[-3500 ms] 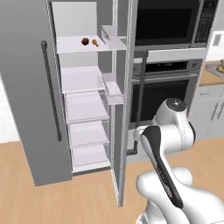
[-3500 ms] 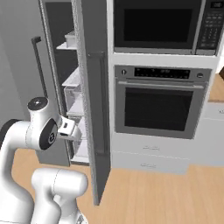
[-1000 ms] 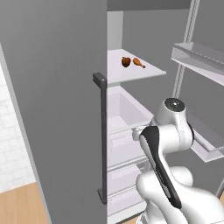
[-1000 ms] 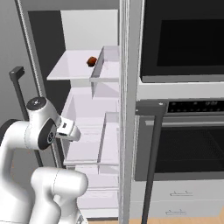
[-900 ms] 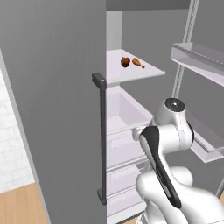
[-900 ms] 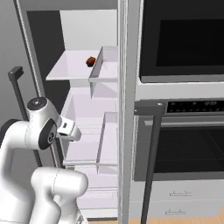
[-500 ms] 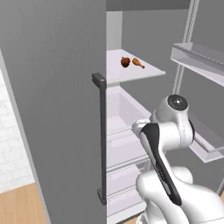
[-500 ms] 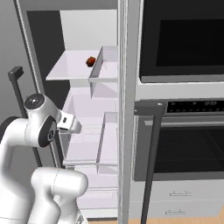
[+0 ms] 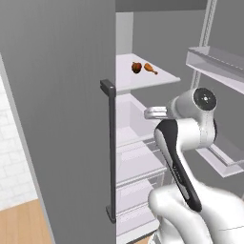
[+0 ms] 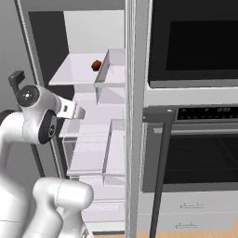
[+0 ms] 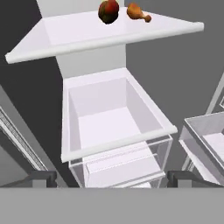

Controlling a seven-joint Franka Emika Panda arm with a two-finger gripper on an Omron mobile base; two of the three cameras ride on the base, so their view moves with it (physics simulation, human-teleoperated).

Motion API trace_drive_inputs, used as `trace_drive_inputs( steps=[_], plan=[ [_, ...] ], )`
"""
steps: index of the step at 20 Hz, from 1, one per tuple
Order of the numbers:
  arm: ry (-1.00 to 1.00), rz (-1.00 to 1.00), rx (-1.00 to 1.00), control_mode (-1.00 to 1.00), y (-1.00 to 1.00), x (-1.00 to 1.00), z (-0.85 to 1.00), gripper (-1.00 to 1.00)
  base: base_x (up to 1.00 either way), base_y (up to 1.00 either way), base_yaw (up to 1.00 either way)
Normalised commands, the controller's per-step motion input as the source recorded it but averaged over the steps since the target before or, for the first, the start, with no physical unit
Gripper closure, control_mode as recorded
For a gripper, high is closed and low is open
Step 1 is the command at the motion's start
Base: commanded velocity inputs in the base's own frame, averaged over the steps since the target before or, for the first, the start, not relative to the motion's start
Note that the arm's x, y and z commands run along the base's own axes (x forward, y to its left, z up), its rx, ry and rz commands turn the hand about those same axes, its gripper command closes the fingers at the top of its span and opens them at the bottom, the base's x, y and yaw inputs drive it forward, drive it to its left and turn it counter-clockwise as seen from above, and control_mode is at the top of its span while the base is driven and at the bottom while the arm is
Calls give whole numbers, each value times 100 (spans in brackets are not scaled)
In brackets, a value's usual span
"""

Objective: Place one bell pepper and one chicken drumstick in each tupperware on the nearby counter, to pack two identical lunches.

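One bell pepper above end effector

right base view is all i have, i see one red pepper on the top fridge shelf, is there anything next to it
Observer: Yes. A chicken drumstick lies on the shelf just beside the bell pepper; the door bin blocks it from your side.
Operator: are they touching
Observer: No, the hand view shows a small gap between them.
Operator: is the tool open, and how far off
Observer: The tool is open with nothing in it, low down and aimed at the clear drawer under that shelf.
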Motion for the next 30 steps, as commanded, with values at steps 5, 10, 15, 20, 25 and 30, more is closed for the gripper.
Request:
trace_drive_inputs(
  steps=[5,10,15,20,25,30],
  plan=[
    [0,0,7,-100,0,42,89,-100,0,0,0],
    [4,0,4,-100,0,56,65,-100,0,0,0],
    [15,0,0,-100,0,66,17,-100,0,0,0],
    [11,0,1,-100,0,86,0,-100,0,0,0],
    [5,0,0,-100,0,89,-9,-100,0,0,0],
    [0,0,0,-100,0,88,-30,-100,0,0,0]
  ],
)
